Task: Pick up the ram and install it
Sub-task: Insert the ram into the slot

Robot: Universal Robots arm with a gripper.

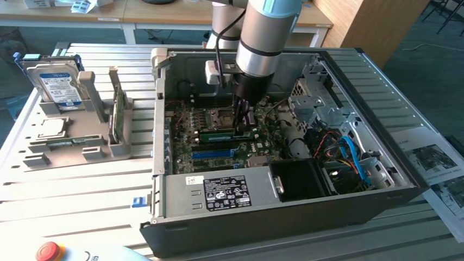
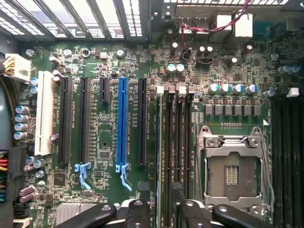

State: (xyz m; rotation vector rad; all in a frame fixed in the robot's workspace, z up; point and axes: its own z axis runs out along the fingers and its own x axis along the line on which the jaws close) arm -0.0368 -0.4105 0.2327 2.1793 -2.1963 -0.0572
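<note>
The end effector (image 1: 243, 120) stands open inside the computer case (image 1: 290, 223), pointing down at the motherboard (image 2: 104, 61). In the wrist view its black fingers (image 2: 137, 213) are apart, and the end effector (image 2: 161, 209) holds nothing; the black memory slots (image 2: 173, 142) run between them. The ram (image 1: 217, 129) lies along these slots, just beside the fingertips on the exterior view's left; I cannot tell if it sits fully in its slot. The empty processor socket (image 2: 232, 166) is just beside the slots, and a blue expansion slot (image 2: 122, 123) is on their other side. Outside the case, on the exterior view's left, a grey holder (image 1: 87, 147) on the surface (image 1: 73, 190) carries a hard drive (image 1: 60, 87), a square silver chip (image 1: 51, 128) and another green stick (image 1: 116, 117) standing on its edge.
</note>
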